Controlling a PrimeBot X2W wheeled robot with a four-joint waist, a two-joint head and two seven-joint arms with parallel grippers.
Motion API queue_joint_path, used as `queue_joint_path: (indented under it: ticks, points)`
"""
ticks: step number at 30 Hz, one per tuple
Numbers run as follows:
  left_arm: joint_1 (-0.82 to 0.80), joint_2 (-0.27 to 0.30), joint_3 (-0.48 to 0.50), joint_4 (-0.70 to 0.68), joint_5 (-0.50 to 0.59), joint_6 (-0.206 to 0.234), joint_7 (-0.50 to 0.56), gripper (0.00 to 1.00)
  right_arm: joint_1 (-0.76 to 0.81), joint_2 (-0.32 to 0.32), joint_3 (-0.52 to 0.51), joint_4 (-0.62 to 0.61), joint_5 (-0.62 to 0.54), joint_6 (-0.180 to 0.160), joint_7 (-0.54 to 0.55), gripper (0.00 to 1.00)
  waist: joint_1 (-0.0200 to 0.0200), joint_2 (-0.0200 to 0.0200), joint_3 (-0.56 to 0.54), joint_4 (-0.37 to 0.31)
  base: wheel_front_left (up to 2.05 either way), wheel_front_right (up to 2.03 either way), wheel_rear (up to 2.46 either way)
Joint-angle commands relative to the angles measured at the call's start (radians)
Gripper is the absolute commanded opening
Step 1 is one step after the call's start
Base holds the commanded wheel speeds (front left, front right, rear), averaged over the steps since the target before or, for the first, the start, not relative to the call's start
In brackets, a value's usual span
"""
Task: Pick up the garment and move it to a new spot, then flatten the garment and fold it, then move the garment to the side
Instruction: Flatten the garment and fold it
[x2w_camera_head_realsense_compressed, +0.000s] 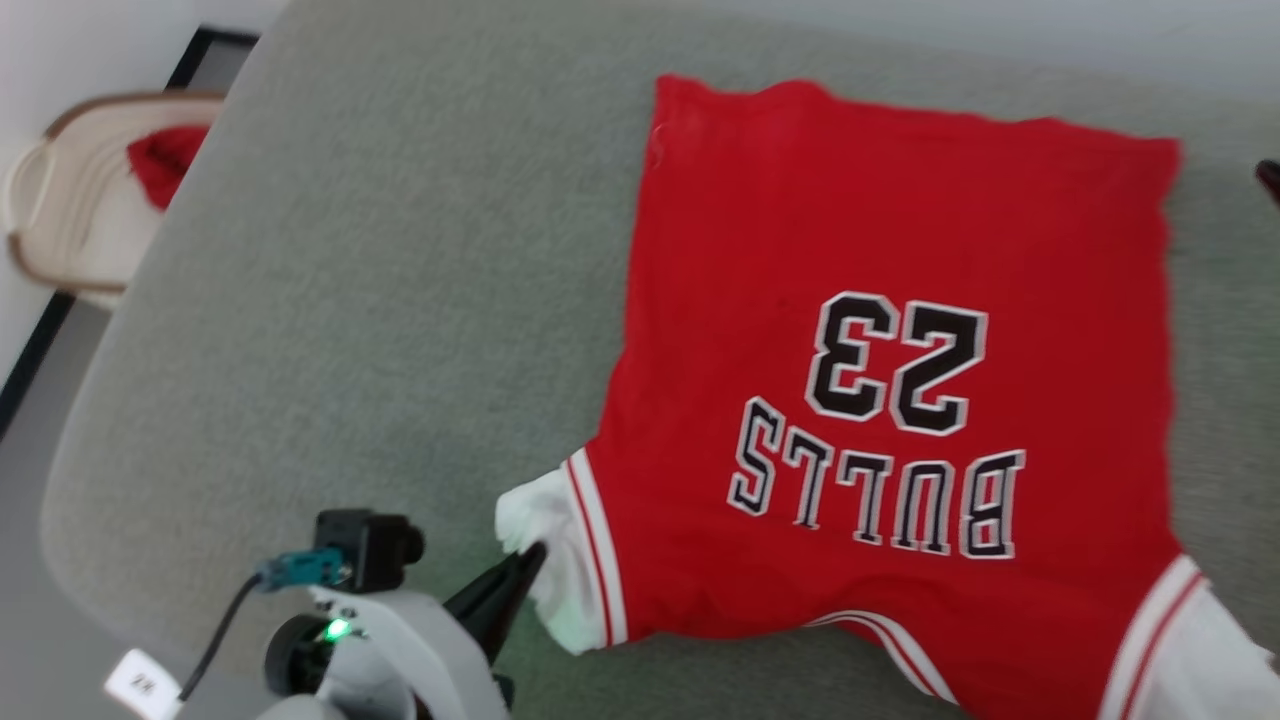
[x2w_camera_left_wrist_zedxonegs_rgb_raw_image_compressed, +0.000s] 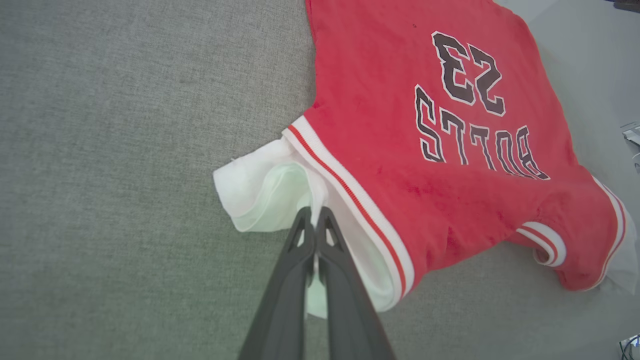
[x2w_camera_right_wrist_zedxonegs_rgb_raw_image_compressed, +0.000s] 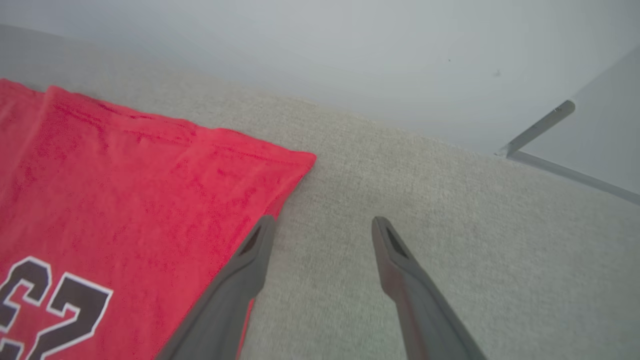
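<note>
Garment (x2w_camera_head_realsense_compressed: 880, 230), red, lies spread print-up on the grey padded surface (x2w_camera_head_realsense_compressed: 380, 260), with the collar end near and the hem far, so its long axis runs near to far. The left tool (x2w_camera_left_wrist_zedxonegs_rgb_raw_image_compressed: 314, 216) stands at the near left corner, jaws pressed together on the bunched white sleeve (x2w_camera_left_wrist_zedxonegs_rgb_raw_image_compressed: 250, 185); the shirt body lies to its right and beyond. The right tool (x2w_camera_right_wrist_zedxonegs_rgb_raw_image_compressed: 322, 222) hangs wide apart and empty just beside the far right hem corner, cloth to its left. Flattening probably turns on drawing that sleeve leftward.
</note>
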Motion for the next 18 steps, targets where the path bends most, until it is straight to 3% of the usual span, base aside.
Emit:
queue_joint_path:
  ticks: [1,9,18]
  points:
    - [-0.026,-0.018,-0.007,0.012,0.010,-0.014,0.001,0.00,-0.041,0.005,-0.011,0.053,-0.013,-0.001,0.005,1.00,0.0000,0.0000,0.083,0.083,0.00,0.00,0.00]
    - [-0.085,-0.083,-0.039,0.076,0.025,-0.067,-0.003,0.00,-0.190,0.043,-0.076,0.313,-0.087,0.000,0.053,1.00,0.0000,0.0000,0.140,0.147,0.00,0.00,0.00]
    - [-0.121,-0.136,-0.059,0.141,0.017,-0.113,-0.009,0.00,-0.240,0.078,-0.129,0.491,-0.203,0.000,0.078,1.00,0.0000,0.0000,0.158,0.187,0.00,0.00,0.00]
